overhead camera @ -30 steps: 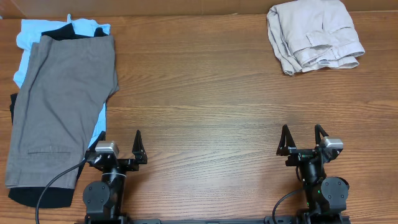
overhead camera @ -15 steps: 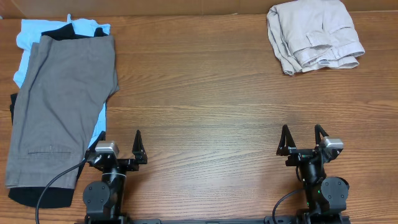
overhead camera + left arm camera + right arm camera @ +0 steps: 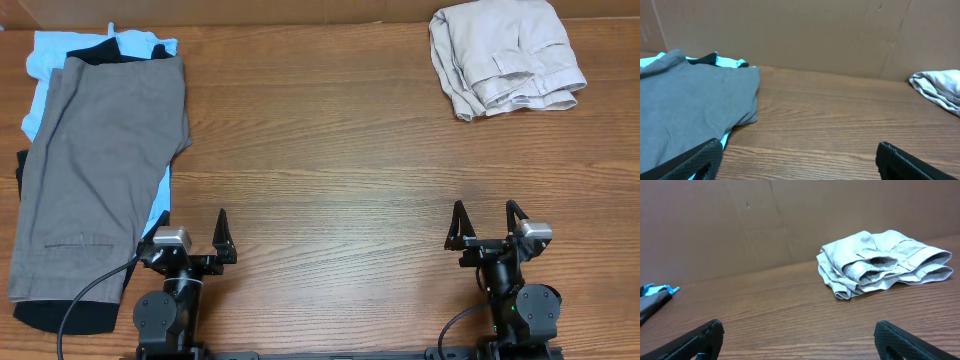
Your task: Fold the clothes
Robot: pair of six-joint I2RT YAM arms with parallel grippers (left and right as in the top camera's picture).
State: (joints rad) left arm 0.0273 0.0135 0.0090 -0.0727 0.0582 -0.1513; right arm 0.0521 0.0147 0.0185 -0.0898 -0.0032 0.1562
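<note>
The pale beige cotton shorts [image 3: 506, 57] are lying at the far right corner of the brown wooden table [image 3: 330, 150], bunched into a compact, layered bundle with the hems facing the right edge. Judging by that, they are sitting there as a finished fold, set out of the working area. Well apart, on the far left, the larger grey-brown shorts [image 3: 100, 170] are lying flat over a light blue garment [image 3: 50, 60] and a black garment [image 3: 60, 312], probably a waiting stack. The right gripper [image 3: 487, 235] and the left gripper [image 3: 193, 245] are resting at the near edge, fingers spread wide, grasping nothing and touching no cloth, apparently parked.
</note>
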